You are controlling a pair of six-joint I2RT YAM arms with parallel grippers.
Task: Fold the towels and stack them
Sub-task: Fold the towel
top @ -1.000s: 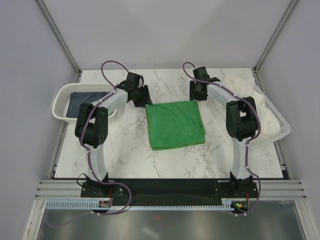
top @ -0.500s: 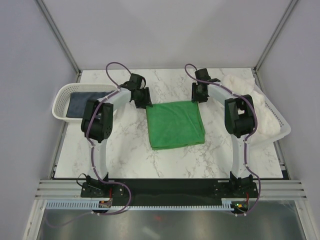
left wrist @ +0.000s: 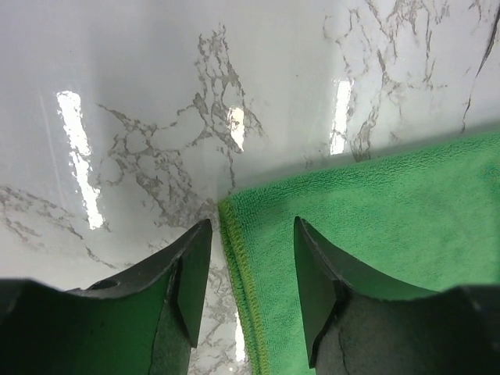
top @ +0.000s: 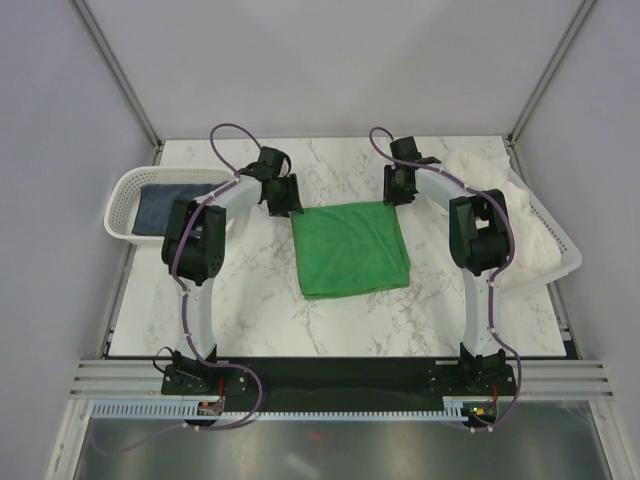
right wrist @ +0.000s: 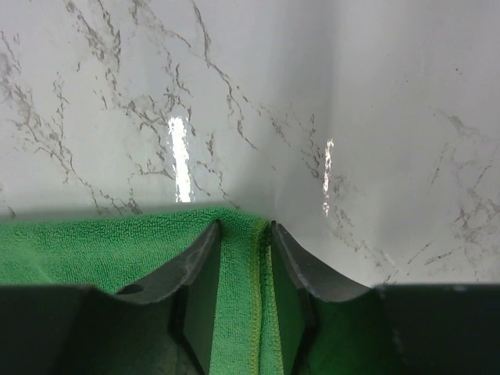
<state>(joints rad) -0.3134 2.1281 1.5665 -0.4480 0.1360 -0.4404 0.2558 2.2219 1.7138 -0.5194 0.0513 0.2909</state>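
A flat-folded green towel (top: 352,248) is laid on the table (top: 250,290). Its far left corner is straddled by the released left gripper (left wrist: 251,238); its far right corner is straddled by the right gripper (right wrist: 244,226), bare table lying beyond.

Bright green towel (top: 350,248) in the middle, on a white table (top: 250,290) with grey squiggly lines. At 9 o'clock, a dark blue towel (top: 165,205) in a white basket (top: 115,208). At 3 o'clock, a white towel (top: 482,170).

The green towel (left wrist: 391,226) is matt, nubbly terry cloth with a stitched hem — the table (left wrist: 156,78) glossy, smooth, white marble-look, veined grey
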